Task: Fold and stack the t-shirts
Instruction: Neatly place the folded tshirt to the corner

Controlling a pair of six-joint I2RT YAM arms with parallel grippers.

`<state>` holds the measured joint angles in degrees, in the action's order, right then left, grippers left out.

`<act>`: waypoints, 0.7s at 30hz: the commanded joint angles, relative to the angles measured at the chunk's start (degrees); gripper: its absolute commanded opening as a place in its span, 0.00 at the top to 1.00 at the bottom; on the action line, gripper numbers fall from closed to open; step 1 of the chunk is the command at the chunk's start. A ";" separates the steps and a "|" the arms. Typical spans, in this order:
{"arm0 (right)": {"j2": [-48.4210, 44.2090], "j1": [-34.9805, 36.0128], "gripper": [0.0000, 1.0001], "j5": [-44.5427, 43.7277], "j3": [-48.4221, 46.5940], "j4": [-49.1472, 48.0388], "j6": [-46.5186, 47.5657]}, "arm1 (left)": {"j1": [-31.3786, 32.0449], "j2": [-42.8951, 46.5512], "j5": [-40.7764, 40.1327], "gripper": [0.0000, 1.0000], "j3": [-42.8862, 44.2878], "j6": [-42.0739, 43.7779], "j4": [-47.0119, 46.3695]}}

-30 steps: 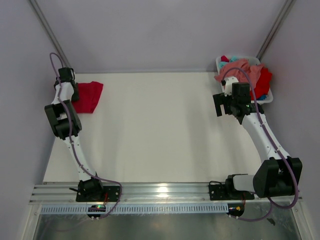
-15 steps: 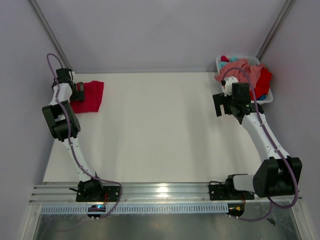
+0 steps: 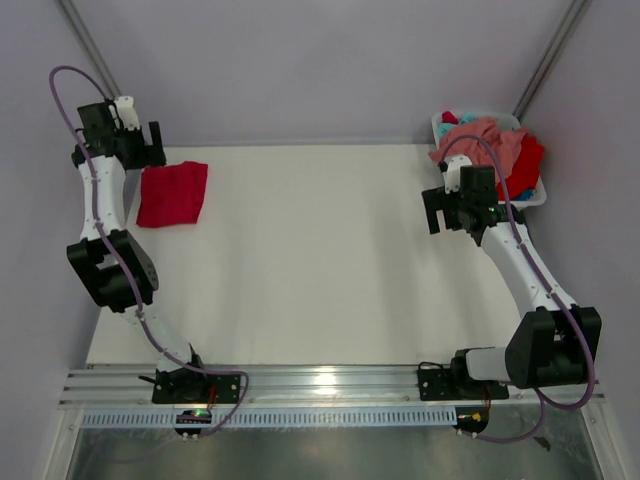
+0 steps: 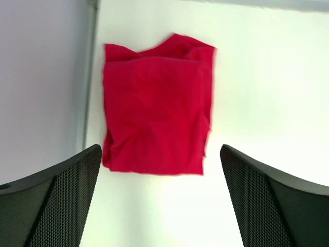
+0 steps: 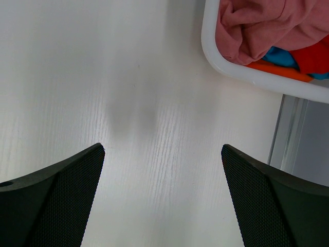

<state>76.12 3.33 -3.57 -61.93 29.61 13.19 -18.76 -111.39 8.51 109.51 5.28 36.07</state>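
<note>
A folded bright red t-shirt lies flat at the table's far left; it fills the upper middle of the left wrist view. My left gripper is open and empty, raised above the shirt's far left corner. A salmon pink t-shirt drapes over a pile with a red shirt and a bit of teal in the white basket at the far right. My right gripper is open and empty over bare table, just left of the basket. The right wrist view shows the pink shirt in the basket.
The white table is bounded by grey walls on the left, back and right. A metal rail with both arm bases runs along the near edge. The basket sits tight in the far right corner.
My left gripper has let go of the red shirt and risen up and back toward the far left corner. The shirt now lies uncovered. My right gripper has barely moved.
</note>
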 commanded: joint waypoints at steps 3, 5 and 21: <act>-0.27 0.80 0.01 1.37 -2.32 -1.22 -0.53 | 0.83 3.46 16.44 0.01 -0.35 3.95 14.27; -0.18 0.88 0.00 1.64 -2.32 -1.13 -0.80 | 0.83 4.16 19.41 0.01 -2.36 5.00 17.79; -0.62 1.33 0.01 1.90 -0.82 -2.10 -0.36 | 0.75 7.60 10.82 0.01 -20.13 10.28 16.57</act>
<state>76.14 4.34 -2.33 -61.93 29.54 13.17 -17.96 -105.49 19.94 89.21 13.87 52.31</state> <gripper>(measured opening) 0.994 0.988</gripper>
